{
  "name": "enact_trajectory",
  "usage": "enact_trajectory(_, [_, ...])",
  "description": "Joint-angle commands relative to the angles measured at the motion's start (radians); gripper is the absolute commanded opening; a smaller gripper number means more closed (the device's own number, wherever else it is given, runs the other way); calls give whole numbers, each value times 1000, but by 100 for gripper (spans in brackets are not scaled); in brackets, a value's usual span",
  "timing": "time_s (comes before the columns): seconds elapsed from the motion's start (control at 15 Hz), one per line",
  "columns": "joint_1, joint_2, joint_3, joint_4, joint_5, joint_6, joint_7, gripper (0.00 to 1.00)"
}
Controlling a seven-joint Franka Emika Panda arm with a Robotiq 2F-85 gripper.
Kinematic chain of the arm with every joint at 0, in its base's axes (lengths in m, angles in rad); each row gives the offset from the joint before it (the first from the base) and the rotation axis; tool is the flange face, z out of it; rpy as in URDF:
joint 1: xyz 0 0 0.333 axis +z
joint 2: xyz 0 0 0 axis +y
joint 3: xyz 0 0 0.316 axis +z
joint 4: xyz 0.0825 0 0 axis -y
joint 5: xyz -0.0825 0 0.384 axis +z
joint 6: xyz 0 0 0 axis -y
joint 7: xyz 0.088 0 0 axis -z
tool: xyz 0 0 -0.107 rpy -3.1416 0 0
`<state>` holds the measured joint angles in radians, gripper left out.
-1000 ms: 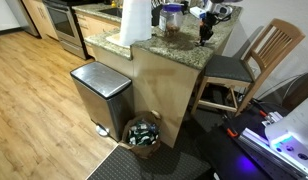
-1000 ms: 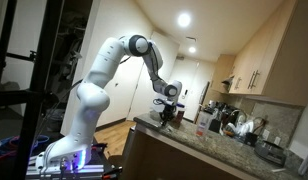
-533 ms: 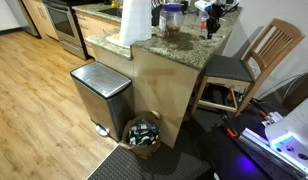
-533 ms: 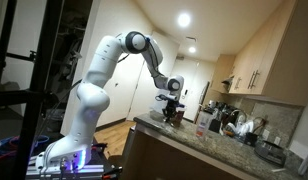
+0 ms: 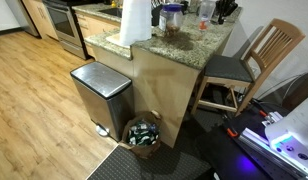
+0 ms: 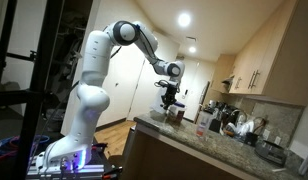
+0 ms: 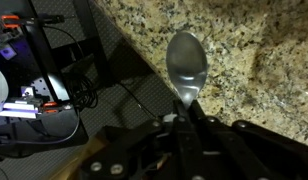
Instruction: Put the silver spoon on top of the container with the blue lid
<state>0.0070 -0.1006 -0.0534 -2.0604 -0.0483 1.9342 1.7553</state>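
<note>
Wrist view: my gripper (image 7: 184, 112) is clenched on the handle of the silver spoon (image 7: 186, 62). Only the bowl and a short neck of the spoon show; the rest of the handle is hidden between my fingers. The bowl points away from the fingers and hangs above the speckled granite counter (image 7: 249, 40), close to its edge. It does not touch the stone. Past the edge the picture is dark, with cables that are hard to make out.

Exterior views: the container with the blue lid (image 5: 172, 18) stands on the counter beside the white paper-towel roll (image 5: 135, 22). Its lower part is brownish, and any print on it is too small to read. At the top of that frame the picture cuts off, and I cannot pick my gripper out from the dark shapes there. In an exterior view my gripper (image 6: 172, 104) hangs over the counter (image 6: 199, 143), fingers down; the spoon is too small to see there.
</note>
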Motion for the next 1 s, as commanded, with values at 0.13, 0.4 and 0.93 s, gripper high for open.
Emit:
enact_trajectory(0.13, [-10, 65, 27, 76, -4, -31, -4, 0])
enact_trajectory(0.4, [-7, 67, 36, 266, 85, -77, 1, 0])
enact_trajectory(0.93, [-7, 60, 40, 348, 123, -73, 46, 0])
